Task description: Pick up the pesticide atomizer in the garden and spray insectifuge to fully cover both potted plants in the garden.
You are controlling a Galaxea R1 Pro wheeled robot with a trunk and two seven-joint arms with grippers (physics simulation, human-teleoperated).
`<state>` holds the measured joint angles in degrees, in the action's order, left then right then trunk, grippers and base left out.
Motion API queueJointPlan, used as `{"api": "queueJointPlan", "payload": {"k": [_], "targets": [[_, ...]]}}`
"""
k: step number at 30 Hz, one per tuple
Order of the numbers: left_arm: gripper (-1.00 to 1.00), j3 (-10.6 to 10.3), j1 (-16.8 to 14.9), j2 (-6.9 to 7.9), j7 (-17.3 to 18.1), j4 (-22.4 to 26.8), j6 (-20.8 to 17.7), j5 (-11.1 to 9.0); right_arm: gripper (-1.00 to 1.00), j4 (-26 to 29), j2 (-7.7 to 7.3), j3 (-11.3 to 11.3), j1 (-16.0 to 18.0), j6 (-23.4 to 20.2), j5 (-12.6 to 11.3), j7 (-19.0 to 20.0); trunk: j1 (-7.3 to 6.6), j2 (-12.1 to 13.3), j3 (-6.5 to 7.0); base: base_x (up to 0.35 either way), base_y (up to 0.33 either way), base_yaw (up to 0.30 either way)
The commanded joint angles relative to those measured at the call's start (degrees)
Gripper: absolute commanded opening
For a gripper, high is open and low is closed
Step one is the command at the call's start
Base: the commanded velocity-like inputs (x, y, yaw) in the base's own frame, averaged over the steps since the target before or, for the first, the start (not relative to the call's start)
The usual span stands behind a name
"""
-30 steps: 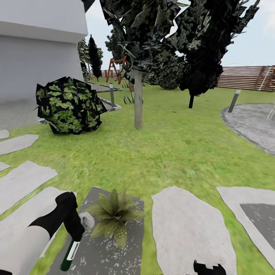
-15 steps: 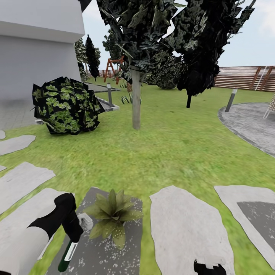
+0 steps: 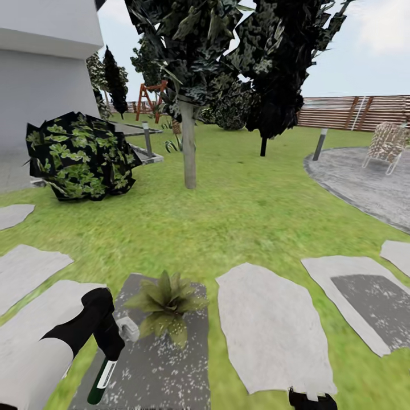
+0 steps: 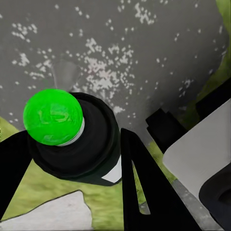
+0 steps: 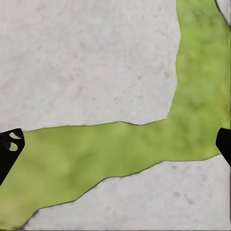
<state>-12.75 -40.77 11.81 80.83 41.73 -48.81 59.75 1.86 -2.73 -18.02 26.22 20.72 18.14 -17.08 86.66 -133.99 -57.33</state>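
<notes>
One potted plant [image 3: 165, 303], a low rosette of olive speckled leaves, sits on a dark grey stepping stone [image 3: 154, 370] flecked with white. My left gripper [image 3: 109, 347] hangs just left of the plant, shut on the pesticide atomizer [image 3: 102, 380], whose dark green end with a white band points down. The left wrist view looks along the atomizer [image 4: 53, 115], bright green at its tip, held between the black fingers [image 4: 139, 183] over the speckled stone. My right gripper [image 5: 115, 144] is open above grass between two pale stones. The second potted plant is out of view.
Pale stepping stones [image 3: 267, 327] run across the lawn; one at the right carries a dark patch [image 3: 370, 299]. A leafy shrub [image 3: 77, 156], a tree trunk [image 3: 188, 145], a grey patio [image 3: 364, 182] with a chair [image 3: 387, 145] and a slatted fence [image 3: 353, 111] lie ahead.
The whole picture has shifted left, so the camera has turned right; the chair and another stone have come into view. The left gripper still holds the atomizer beside the plant.
</notes>
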Motion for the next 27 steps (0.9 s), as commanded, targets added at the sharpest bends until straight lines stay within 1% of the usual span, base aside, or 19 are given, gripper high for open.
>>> {"api": "queueJointPlan", "payload": {"k": [1,6,19,21,24,27], "targets": [[-1.0,-0.17,-0.01,0.06,0.47,0.1,-0.62,0.35,1.0,-0.1,0.0,-0.44,0.06,0.19,0.6,-0.23,-0.04,-0.02,-0.05,-0.214,0.255,-0.291],[-1.0,-0.17,-0.01,0.06,0.47,0.1,-0.67,0.37,1.0,-0.1,0.0,-0.44,0.06,0.19,0.59,-0.23,-0.04,-0.02,-0.05,-0.102,0.286,-0.26],[-1.0,-0.11,-0.01,0.06,0.36,0.1,-0.73,0.37,1.0,-0.1,0.08,-0.44,0.06,0.19,0.58,-0.23,-0.04,-0.02,-0.05,0.051,0.302,-0.014],[-1.0,-0.09,-0.01,0.06,0.36,0.1,-0.7,0.37,1.0,-0.1,0.05,-0.44,0.06,0.19,0.58,-0.23,-0.04,-0.02,-0.05,0.161,0.267,-0.156],[-1.0,-0.08,-0.01,0.06,0.34,0.07,-0.68,0.47,1.0,-0.1,0.03,-0.44,0.06,0.19,0.58,-0.23,-0.04,-0.02,-0.05,0.24,0.137,-0.239],[-1.0,-0.21,0.22,0.04,0.31,-0.21,-0.63,0.9,1.0,-0.1,0.05,-0.44,0.06,0.19,0.58,-0.23,-0.04,-0.02,-0.05,0.064,0.02,-0.263]]}}
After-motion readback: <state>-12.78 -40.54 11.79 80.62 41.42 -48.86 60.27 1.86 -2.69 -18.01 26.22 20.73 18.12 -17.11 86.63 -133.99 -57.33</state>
